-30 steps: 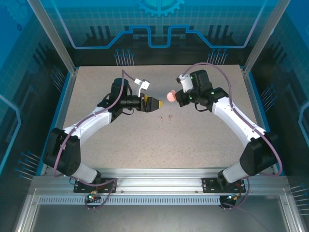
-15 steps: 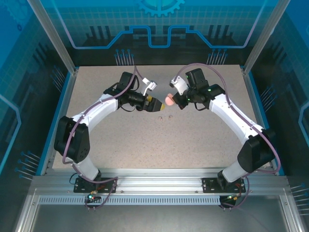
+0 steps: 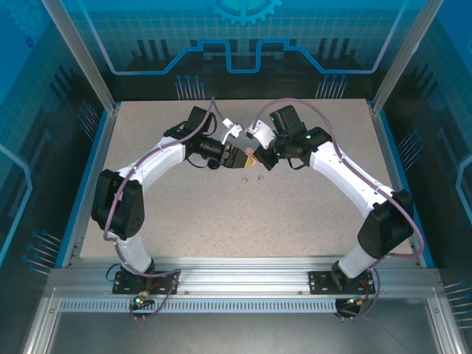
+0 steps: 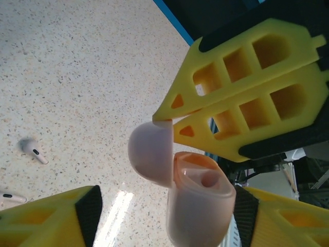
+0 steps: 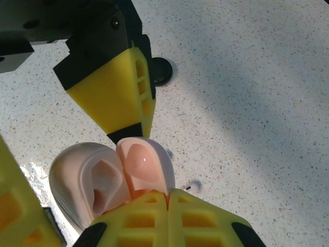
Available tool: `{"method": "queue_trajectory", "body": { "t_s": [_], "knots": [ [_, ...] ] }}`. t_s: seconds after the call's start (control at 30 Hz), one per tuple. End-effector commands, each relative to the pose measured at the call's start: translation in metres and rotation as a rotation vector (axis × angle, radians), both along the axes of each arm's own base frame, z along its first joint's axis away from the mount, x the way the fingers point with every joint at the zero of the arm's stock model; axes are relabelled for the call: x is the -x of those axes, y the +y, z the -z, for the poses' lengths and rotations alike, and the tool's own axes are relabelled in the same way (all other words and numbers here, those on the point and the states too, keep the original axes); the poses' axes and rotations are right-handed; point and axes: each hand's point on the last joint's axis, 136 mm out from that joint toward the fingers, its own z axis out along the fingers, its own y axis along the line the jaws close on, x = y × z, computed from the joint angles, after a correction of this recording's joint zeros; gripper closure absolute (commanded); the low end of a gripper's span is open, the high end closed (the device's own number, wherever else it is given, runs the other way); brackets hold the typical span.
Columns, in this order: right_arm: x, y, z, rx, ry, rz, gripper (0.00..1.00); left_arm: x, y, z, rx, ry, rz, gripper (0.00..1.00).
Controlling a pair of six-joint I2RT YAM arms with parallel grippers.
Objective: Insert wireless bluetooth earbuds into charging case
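The pale pink charging case (image 3: pixel 251 153) hangs above the table between both grippers. Its lid (image 4: pixel 149 152) stands open and the body (image 4: pixel 200 211) shows empty sockets. My right gripper (image 5: pixel 169 194) is shut on the lid's edge, and its yellow tips (image 4: pixel 172 122) meet there. My left gripper (image 4: pixel 167 206) is open with the case body between its fingers, close to one pad and apart from the other. Two white earbuds (image 3: pixel 244 179) (image 3: pixel 259 178) lie on the table just below. The left wrist view shows them as earbuds (image 4: pixel 31 149) (image 4: pixel 10 196).
A dark round object (image 5: pixel 160 71) sits on the speckled table (image 3: pixel 310 214) beyond the left gripper. Blue rails (image 3: pixel 92 162) border the table's sides. There is free room across the near half of the table.
Both arms have moved toward the middle. The right gripper carried the case leftward, and the left gripper came up to it with its fingers now spread around the body.
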Motion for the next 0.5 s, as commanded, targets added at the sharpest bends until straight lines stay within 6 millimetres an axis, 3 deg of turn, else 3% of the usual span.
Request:
{"method": "queue_trajectory", "body": {
  "t_s": [0.0,0.47],
  "knots": [
    [-0.0004,0.0043,-0.0039,0.014,-0.011,-0.017,1.0,0.0018,-0.0027,-0.0071,0.035,0.004,0.033,0.34],
    [-0.0005,0.0048,-0.0028,0.021,-0.011,-0.02,1.0,-0.0029,-0.0061,-0.0049,0.056,0.014,0.031,0.55]
  ]
}}
